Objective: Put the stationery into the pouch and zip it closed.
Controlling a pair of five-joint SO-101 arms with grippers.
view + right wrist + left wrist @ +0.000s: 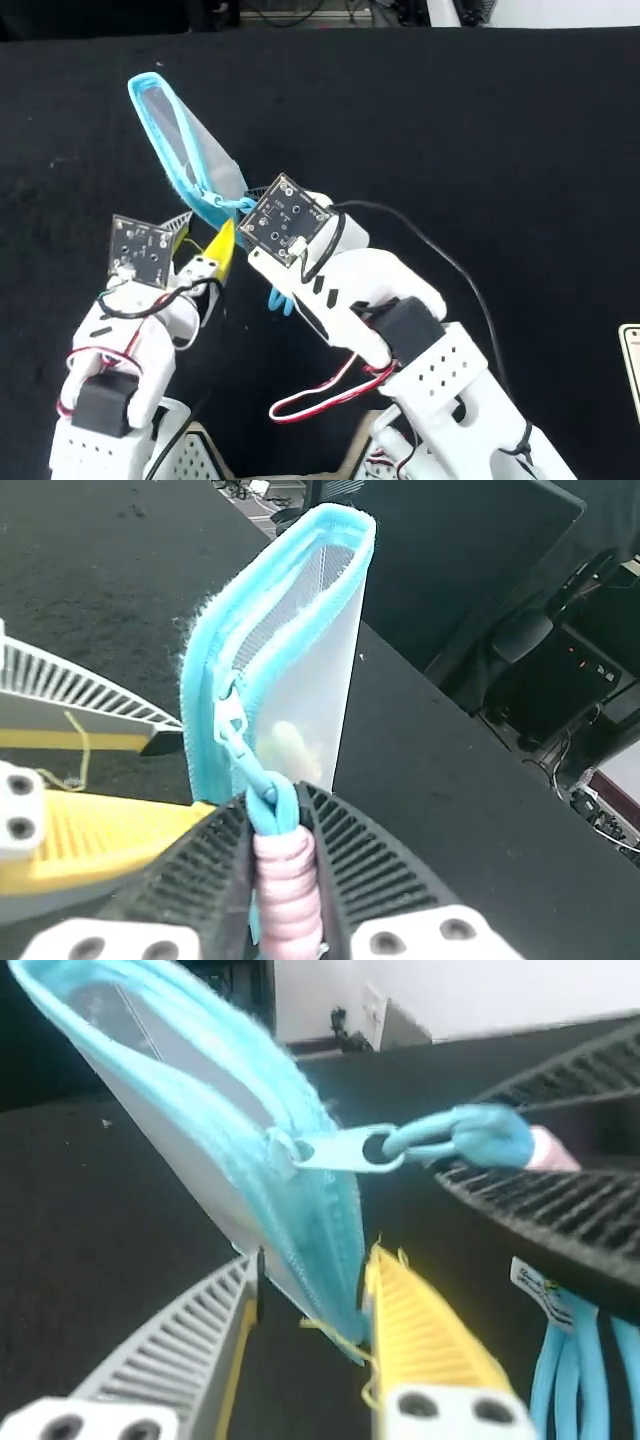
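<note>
Black worktop (pixel 480 130) below; left pincer (pixel 310 1290) is part open by the pouch (pixel 190 140) end, right pincer (pixel 272 815) pinches its zipper pull cord (pixel 470 1135).

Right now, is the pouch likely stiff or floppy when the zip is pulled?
Probably floppy: the pouch looks like thin mesh fabric. Likely light, since the right gripper holds it by just the pull cord. It may buckle if the right gripper tugs the zip pull.

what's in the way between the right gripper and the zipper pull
Nothing visible. The right gripper is shut directly on the zipper pull. The left gripper is open near the pouch's corner just past the slider, clear of the pull.
</note>
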